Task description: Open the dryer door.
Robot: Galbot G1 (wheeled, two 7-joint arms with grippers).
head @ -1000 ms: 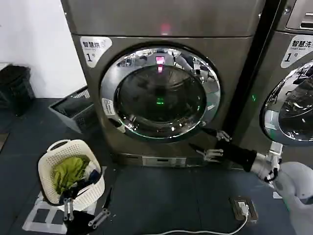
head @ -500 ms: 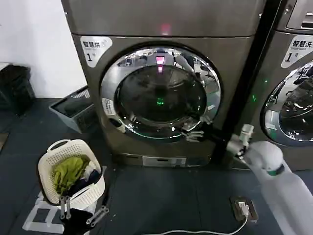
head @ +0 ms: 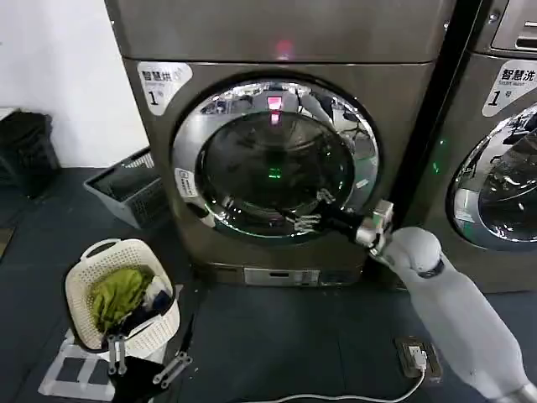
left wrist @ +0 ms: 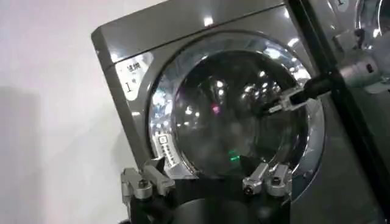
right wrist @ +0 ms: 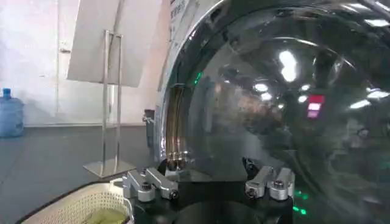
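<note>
Since half a second ago, the right hand has pushed further left across the dryer door, its fingers spread apart against the lower right of the dark glass just inside the chrome ring. That door sits shut, flush in the front of the dryer. Beside its right edge stands the second machine, with a dark gap between them. Open floor lies below, carrying a laundry basket at lower left. Near that basket, the left hand hangs low with fingers parted, holding nothing.
</note>
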